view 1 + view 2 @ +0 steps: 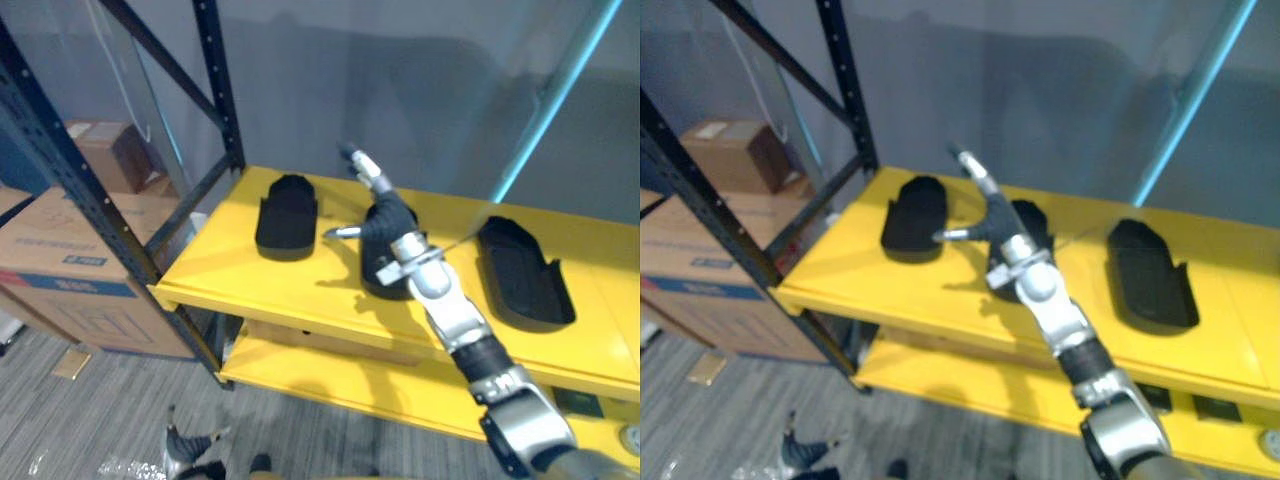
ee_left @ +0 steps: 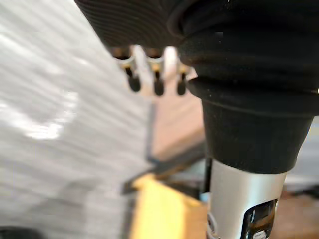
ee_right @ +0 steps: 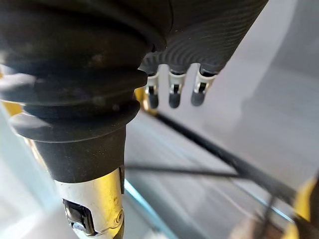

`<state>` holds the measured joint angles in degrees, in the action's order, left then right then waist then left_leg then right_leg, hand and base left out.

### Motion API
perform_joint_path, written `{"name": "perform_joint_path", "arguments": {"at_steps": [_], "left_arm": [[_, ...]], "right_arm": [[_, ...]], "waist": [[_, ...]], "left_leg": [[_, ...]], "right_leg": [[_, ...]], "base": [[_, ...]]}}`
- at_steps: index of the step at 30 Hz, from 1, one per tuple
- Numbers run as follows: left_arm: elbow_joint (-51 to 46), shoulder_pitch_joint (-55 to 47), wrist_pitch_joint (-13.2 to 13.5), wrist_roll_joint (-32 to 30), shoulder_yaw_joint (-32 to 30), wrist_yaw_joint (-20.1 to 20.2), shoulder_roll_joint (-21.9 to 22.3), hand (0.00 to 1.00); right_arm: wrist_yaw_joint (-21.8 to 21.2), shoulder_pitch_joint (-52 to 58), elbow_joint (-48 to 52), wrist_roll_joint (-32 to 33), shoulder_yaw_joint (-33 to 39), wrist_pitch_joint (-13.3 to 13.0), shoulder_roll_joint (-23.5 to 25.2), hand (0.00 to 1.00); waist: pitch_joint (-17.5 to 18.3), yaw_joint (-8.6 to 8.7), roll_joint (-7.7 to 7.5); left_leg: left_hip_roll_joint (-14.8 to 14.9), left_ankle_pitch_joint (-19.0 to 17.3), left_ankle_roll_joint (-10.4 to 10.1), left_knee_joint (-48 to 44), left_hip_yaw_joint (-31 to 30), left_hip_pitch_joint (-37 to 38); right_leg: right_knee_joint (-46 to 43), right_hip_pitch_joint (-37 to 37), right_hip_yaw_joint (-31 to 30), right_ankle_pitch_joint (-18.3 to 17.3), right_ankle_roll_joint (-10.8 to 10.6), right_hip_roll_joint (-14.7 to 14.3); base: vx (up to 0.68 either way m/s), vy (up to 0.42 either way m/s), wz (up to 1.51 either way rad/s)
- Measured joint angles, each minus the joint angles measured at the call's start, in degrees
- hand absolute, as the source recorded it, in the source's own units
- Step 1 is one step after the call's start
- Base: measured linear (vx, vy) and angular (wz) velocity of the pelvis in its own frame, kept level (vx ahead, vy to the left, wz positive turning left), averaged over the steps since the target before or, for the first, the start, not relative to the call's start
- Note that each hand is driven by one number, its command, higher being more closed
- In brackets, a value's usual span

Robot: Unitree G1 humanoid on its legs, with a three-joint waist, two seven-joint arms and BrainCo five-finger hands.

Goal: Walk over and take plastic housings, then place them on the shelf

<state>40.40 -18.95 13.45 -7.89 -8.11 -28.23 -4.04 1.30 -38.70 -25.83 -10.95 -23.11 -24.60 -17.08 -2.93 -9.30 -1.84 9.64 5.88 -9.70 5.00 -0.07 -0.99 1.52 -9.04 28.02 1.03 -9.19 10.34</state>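
Three plastic housings [image 1: 286, 215] are seen set along the yellow shelf [image 1: 300, 290]. The right hand [image 1: 388, 222] is held over the middle housing [image 1: 1038, 222], fingers straight and gripping nothing. The left hand [image 2: 158, 84] hangs with fingers relaxed. Placing is judged nearly done.

The yellow shelf [image 1: 300, 285] holds three black plastic housings in a row, well apart. The left housing [image 1: 286, 215] lies near the shelf's left edge, the middle housing [image 1: 1037, 228] halfway along, the right housing [image 1: 520, 272] further right
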Motion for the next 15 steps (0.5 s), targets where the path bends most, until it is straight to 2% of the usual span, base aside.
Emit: {"name": "perform_joint_path", "arguments": {"at_steps": [5,7,10,15], "left_arm": [[3.84,-0.28,1.43,0.03,-0.41,2.0,-0.26,0.0],[3.84,-0.25,1.58,0.03,-0.41,2.44,-0.27,0.0],[4.19,-0.02,3.11,0.03,-0.4,2.85,-0.29,0.0],[5.88,1.41,3.68,0.05,-0.17,4.62,-0.34,0.0]], "right_arm": [[0.24,-3.41,-7.69,-9.95,-7.89,-0.73,-0.35,0.0],[0.67,-5.6,-10.12,-12.85,-11.05,-0.62,-0.08,0.0],[2.49,-8.12,-13.34,-17.01,-13.44,0.5,0.56,0.0],[7.82,-11.77,-18.87,-22.05,-16.1,3.38,1.42,0.0]], "waist": [[-1.31,-2.56,-1.31],[-1.81,-2.93,-1.69],[-2.19,-3.8,-1.92],[-2.8,-5.28,-1.56]], "left_leg": [[-0.03,0.07,0.08,0.0,-0.94,-0.14],[-0.05,0.09,0.1,0.0,-1.29,-0.14],[-0.22,0.14,0.07,0.0,-2.03,-0.48],[-0.36,0.6,-0.17,-0.04,-3.36,-1.16]], "right_leg": [[0.15,-0.5,0.54,-0.01,0.0,-0.16],[0.23,-0.85,1.32,-0.02,-0.01,-0.19],[0.38,-1.05,1.94,-0.04,-0.03,-0.22],[0.89,-1.55,3.42,-0.02,-0.06,-0.52]], "base": [[-0.03,-0.012,0.09],[-0.01,-0.015,0.1],[0.0,-0.013,0.12],[0.01,-0.023,0.14]]}}
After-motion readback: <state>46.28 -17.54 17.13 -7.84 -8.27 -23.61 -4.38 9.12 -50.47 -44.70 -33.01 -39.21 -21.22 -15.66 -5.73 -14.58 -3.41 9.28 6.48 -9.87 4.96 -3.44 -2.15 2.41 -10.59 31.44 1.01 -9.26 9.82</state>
